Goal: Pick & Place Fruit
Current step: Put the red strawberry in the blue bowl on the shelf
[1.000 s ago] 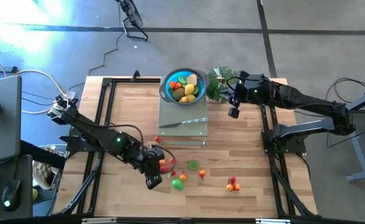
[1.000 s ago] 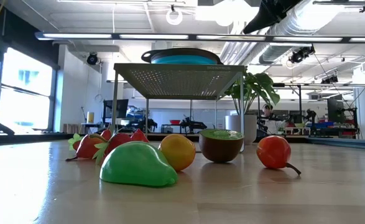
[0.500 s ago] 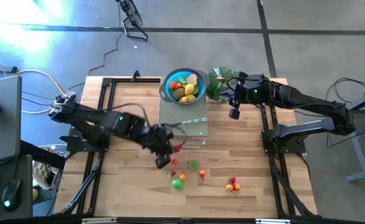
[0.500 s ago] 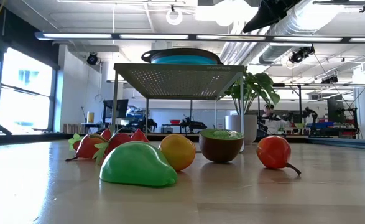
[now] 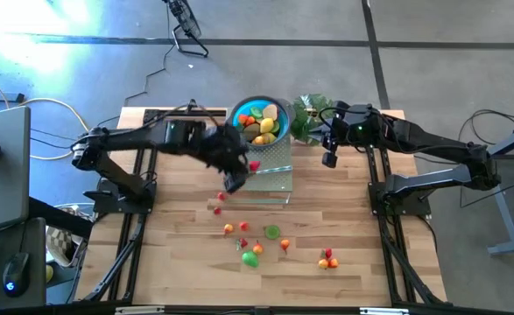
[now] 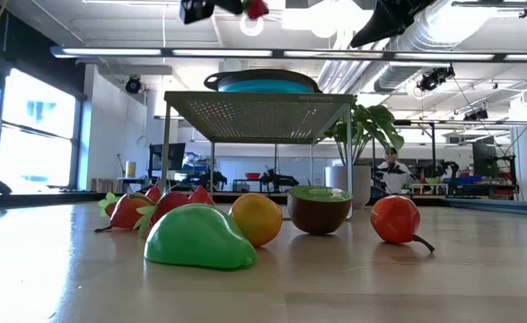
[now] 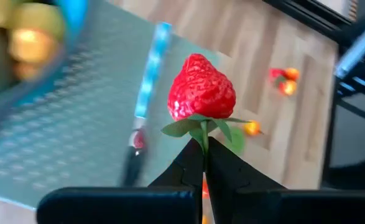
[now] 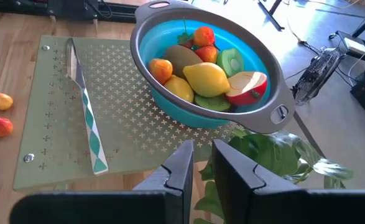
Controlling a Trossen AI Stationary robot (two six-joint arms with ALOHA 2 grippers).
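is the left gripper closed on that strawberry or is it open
Shut. In the left wrist view the left gripper has its two dark fingers pressed together on the green stem of the strawberry, which stands above the fingertips.

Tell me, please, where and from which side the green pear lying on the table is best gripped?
Take the green pear across its narrower neck end, coming straight down from above. It lies flat on its side on the table, and an orange fruit sits close behind it, so a top approach looks clearest.

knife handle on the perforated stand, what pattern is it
The knife handle has a teal-and-white diamond pattern, clearest in the right wrist view.
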